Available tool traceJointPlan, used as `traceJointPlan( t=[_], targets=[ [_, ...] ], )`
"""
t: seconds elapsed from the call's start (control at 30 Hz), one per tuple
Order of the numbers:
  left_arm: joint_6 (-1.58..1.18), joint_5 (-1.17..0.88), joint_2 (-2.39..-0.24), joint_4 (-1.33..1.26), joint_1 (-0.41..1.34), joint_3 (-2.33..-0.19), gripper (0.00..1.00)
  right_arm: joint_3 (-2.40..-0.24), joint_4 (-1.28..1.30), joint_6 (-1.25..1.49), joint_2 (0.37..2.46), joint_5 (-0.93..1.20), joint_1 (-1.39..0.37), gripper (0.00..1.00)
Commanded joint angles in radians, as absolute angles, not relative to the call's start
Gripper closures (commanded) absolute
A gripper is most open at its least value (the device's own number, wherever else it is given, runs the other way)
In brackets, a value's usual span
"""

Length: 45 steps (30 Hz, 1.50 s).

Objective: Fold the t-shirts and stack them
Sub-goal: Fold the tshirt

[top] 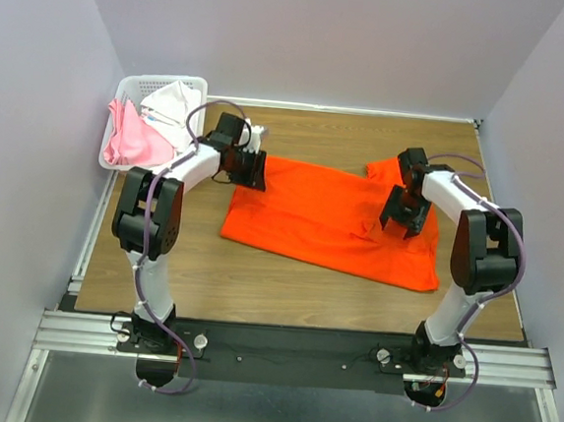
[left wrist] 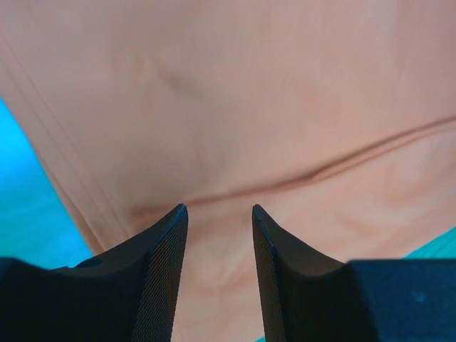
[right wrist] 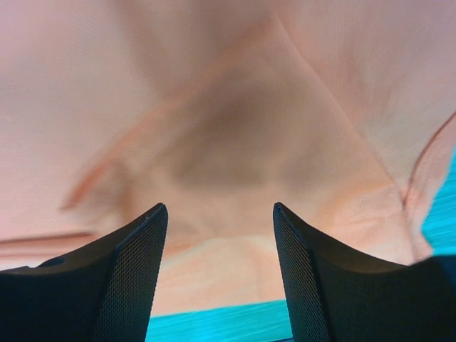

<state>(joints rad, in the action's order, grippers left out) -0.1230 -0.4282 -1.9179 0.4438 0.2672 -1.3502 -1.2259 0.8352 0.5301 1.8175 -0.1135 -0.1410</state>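
Note:
A bright orange t-shirt (top: pixel 321 219) lies spread out on the wooden table. My left gripper (top: pixel 252 177) is down over the shirt's far left edge. In the left wrist view it (left wrist: pixel 219 214) is open, with orange cloth (left wrist: pixel 235 107) and a seam fold under the jaws. My right gripper (top: pixel 405 222) is over the shirt's right part, near the sleeve. In the right wrist view it (right wrist: pixel 219 210) is open wide above rumpled orange cloth (right wrist: pixel 235 135), holding nothing. A pale pink shirt (top: pixel 130 140) and a white shirt (top: pixel 176 103) lie bunched in the basket.
A white lattice basket (top: pixel 135 83) stands at the far left corner of the table (top: pixel 197 273), with the pink shirt hanging over its near rim. Grey walls close in the left, back and right. A metal rail (top: pixel 290 345) runs along the near edge.

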Motion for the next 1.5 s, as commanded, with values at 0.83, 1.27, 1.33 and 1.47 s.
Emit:
traceJointPlan(
  t=[0.83,1.27,1.33,1.47],
  targets=[
    [-0.23,-0.181,-2.332,0.497,0.156,-2.01,0.55,-2.177,0.796,0.367,2.387,-0.138,-0.028,0.3],
    [-0.244,-0.187,-2.362,0.472,0.156,-2.003,0.55,-2.273,0.675,0.285,2.523,-0.061,-0.005,0.34],
    [-0.244,-0.187,-2.362,0.477,0.156,-2.002,0.55,-2.279,0.664,0.281,2.537,-0.057,-0.003,0.35],
    [-0.245,-0.184,-2.365,0.479,0.156,-2.0,0.55,-2.275,0.655,0.272,2.551,-0.058,-0.005,0.4]
  ],
)
